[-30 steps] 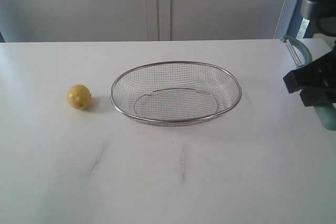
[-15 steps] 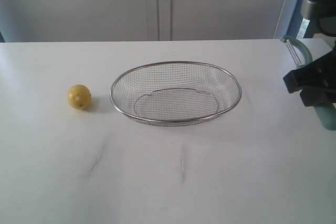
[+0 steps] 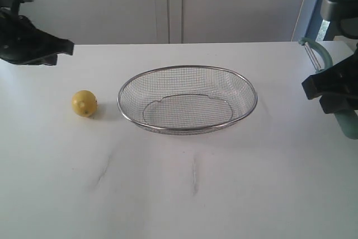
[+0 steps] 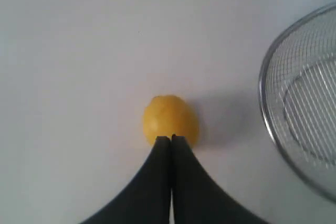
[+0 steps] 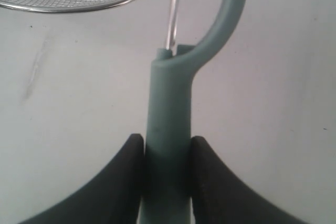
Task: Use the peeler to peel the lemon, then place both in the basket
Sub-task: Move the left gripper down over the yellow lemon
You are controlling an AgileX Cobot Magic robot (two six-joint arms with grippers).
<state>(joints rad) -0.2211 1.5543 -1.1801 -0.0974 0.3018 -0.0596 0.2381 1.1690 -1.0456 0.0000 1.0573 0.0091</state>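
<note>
Exterior view: my left gripper (image 3: 66,46) just entered near the lemon (image 3: 84,103), clenched and empty. Lemon unpeeled, left of basket (image 3: 187,66). Right gripper (image 5: 167,148) clamps the peeler (image 5: 168,93). Lemon pickup likely next.

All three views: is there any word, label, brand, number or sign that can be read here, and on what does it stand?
None: no text, number or sign can be read in any view.
lemon: plain yellow skin, no sticker.
peeler: plain teal handle, no brand visible.
basket: bare wire mesh and rim, no tag.
table: only faint grey scuffs, no writing.
</note>
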